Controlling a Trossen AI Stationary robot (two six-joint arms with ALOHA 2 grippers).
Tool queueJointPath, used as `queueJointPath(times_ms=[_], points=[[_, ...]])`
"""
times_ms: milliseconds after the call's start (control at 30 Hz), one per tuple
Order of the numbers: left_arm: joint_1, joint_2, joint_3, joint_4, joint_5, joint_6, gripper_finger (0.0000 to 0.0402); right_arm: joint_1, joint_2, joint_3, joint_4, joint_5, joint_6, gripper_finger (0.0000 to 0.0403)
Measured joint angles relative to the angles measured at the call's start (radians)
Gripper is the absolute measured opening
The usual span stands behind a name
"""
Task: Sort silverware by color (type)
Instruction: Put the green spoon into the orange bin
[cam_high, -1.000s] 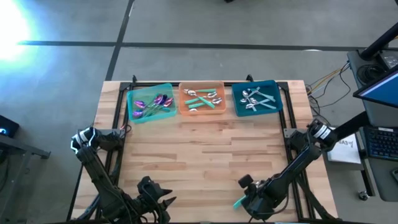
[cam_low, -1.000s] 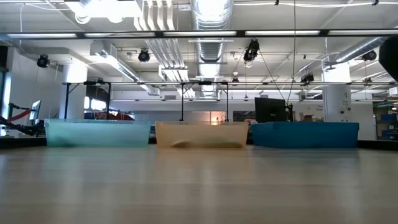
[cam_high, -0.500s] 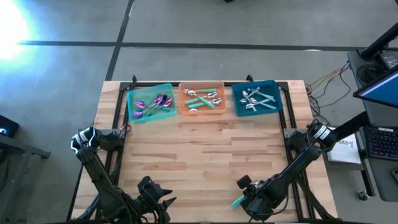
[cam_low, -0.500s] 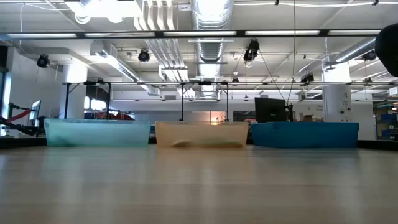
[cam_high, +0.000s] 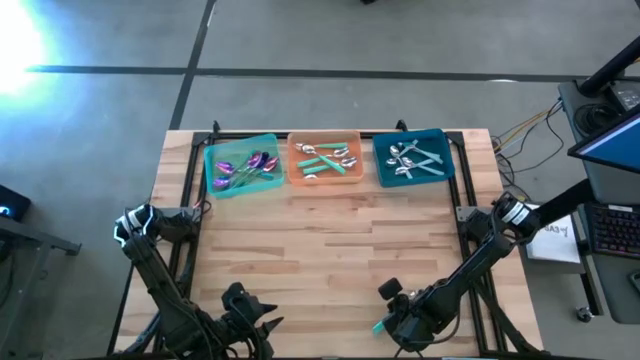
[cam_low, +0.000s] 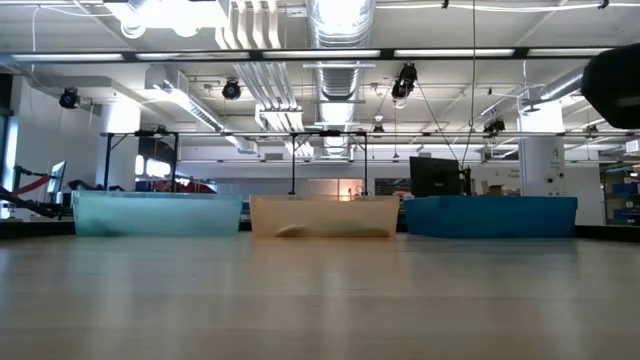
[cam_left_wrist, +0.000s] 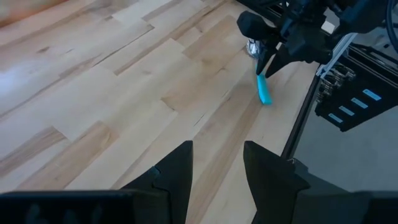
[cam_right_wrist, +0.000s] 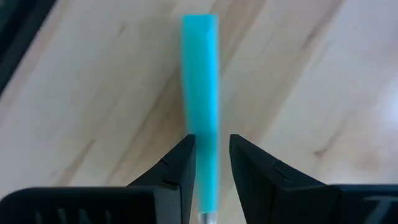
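- My right gripper (cam_high: 385, 322) has its fingers part open around a teal-handled spoon (cam_right_wrist: 201, 87) on the table; the flat handle sticks out ahead between the fingers (cam_right_wrist: 179, 163), and the head shows behind them in the left wrist view.
- Change: over the last second the right gripper has crept sideways toward the left arm along the near table edge, spoon not yet clamped. In the low view a dark bit of the arm now pokes in further at the upper right.
- Judgement: that's a pick still under way, with the drop still ahead. Head is silver and handle teal, so it belongs in the orange tray.
- Left gripper (cam_left_wrist: 217, 168) hangs over the near edge with fingers spread and nothing between them, just waiting.
- Trays are far ahead of both grippers: green tray (cam_high: 241, 166) has shiny purple-headed spoons, orange tray (cam_high: 325, 158) silver-headed teal-handled ones, teal tray (cam_high: 412, 157) mostly silver ones.
- Table (cam_high: 330, 240) is pale butcher-block wood with matte, visible plank seams. Handle is smooth, flat plastic, square-ended. Trays look like thin translucent plastic.
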Motion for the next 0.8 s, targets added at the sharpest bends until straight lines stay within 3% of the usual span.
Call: queueJointPath(times_ms=[533, 800], points=[[0.0, 0.0, -0.005, 0.002, 0.0, 0.0, 0.0127, -0.006, 0.017, -0.056, 0.043, -0.045, 0.021, 0.0089], [0.0, 0.001, -0.023, 0.023, -0.047, 0.001, 0.0127, -0.013, 0.056, -0.064, 0.052, -0.054, 0.224, 0.0057]])
